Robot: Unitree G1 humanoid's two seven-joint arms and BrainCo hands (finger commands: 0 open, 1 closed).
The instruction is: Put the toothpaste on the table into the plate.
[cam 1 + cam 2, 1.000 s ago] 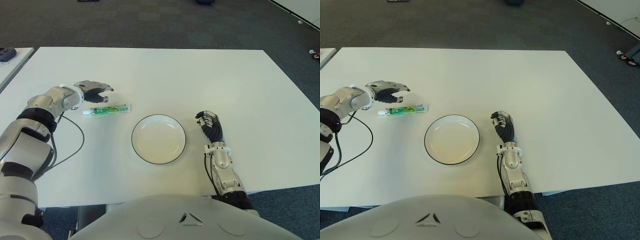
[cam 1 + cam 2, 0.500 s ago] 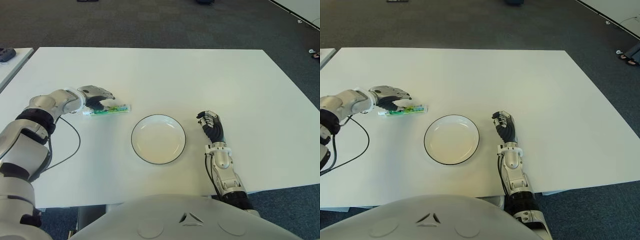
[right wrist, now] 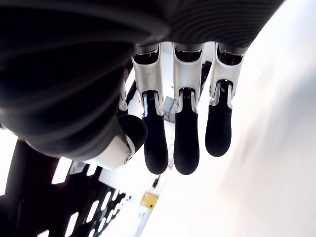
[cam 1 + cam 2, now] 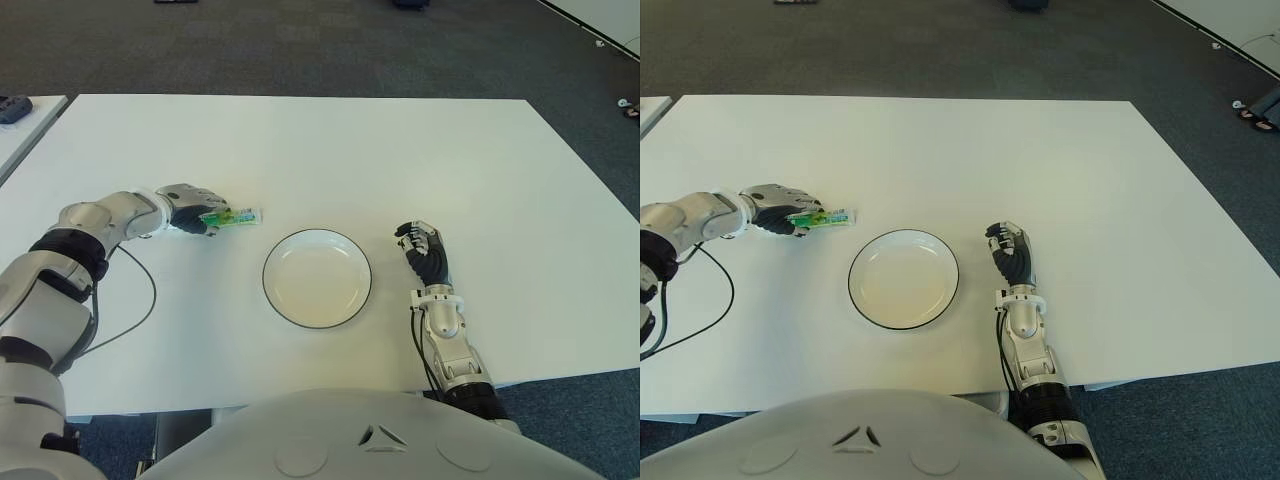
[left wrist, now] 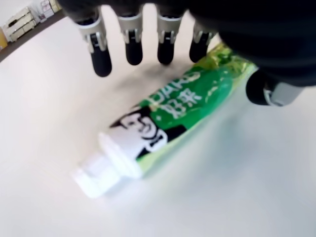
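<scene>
A green and white toothpaste tube (image 4: 238,216) lies on the white table (image 4: 400,150), left of the plate. My left hand (image 4: 195,212) has come down over its cap end. In the left wrist view the four fingers (image 5: 133,44) hang open over one side of the tube (image 5: 182,103) and the thumb (image 5: 269,89) is off to the other side. The tube's white cap still touches the table. The white plate (image 4: 317,280) with a dark rim sits near the front centre and holds nothing. My right hand (image 4: 425,250) shows right of the plate, fingers loosely bent and holding nothing.
A black cable (image 4: 150,290) loops over the table from my left forearm. A second white table (image 4: 20,130) with a dark object (image 4: 15,107) stands at the far left. Dark carpet surrounds the table.
My left hand dropped from above the tube onto it and its fingers stayed open. The right hand and the plate have not moved.
</scene>
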